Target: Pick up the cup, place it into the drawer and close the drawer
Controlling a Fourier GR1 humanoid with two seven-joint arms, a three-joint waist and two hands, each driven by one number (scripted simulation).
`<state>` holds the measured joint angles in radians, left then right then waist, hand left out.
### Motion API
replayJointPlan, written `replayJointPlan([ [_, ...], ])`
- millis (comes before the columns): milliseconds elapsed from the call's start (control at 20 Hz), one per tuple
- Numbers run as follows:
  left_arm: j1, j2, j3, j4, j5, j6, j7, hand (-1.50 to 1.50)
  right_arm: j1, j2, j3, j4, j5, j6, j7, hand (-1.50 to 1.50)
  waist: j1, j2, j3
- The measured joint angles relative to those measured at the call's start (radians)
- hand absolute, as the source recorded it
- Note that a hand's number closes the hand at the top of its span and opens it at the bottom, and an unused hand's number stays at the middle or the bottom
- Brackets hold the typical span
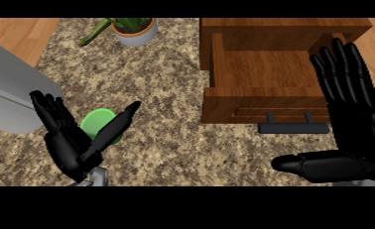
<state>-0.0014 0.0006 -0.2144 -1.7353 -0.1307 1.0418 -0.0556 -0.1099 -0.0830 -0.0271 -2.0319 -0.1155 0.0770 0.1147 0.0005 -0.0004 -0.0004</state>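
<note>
Speckled granite desk (183, 99) with open wooden drawer (264, 82) (potted plant (134, 28) behind); left hand (70, 141) spread beside green cup (96, 123), right hand (344, 119) released

Open drawer (264, 74) lies bare inside; right hand (348, 99) overhangs its right side.

Light was even and fairly bright; a soft shadow lay inside the drawer (264, 72); no glare showed.

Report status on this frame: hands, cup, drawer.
Left hand open beside green cup, no grasp. Right hand open over drawer. Drawer open, cup not inside. Potted plant off the path.
</note>
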Motion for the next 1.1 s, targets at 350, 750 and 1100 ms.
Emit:
replayJointPlan([
  [350, 0.076, 0.0, 0.028, 0.071, 0.19, -0.005, -0.203, -1.5, 0.006, -0.002, 0.0, -0.018, -0.007, 0.007, 0.023, -1.5, 0.0, 0.0, 0.0],
  [750, 0.089, 0.005, 0.069, 0.222, 0.427, -0.074, -0.44, -1.5, 0.02, 0.0, 0.003, -0.052, -0.016, 0.015, 0.041, -1.5, -0.001, 0.0, 0.0],
  [1100, 0.09, 0.002, 0.099, 0.346, 0.577, -0.145, -0.61, -1.5, 0.007, -0.007, -0.016, -0.044, -0.033, 0.029, 0.043, -1.5, 0.0, 0.0, 0.001],
])
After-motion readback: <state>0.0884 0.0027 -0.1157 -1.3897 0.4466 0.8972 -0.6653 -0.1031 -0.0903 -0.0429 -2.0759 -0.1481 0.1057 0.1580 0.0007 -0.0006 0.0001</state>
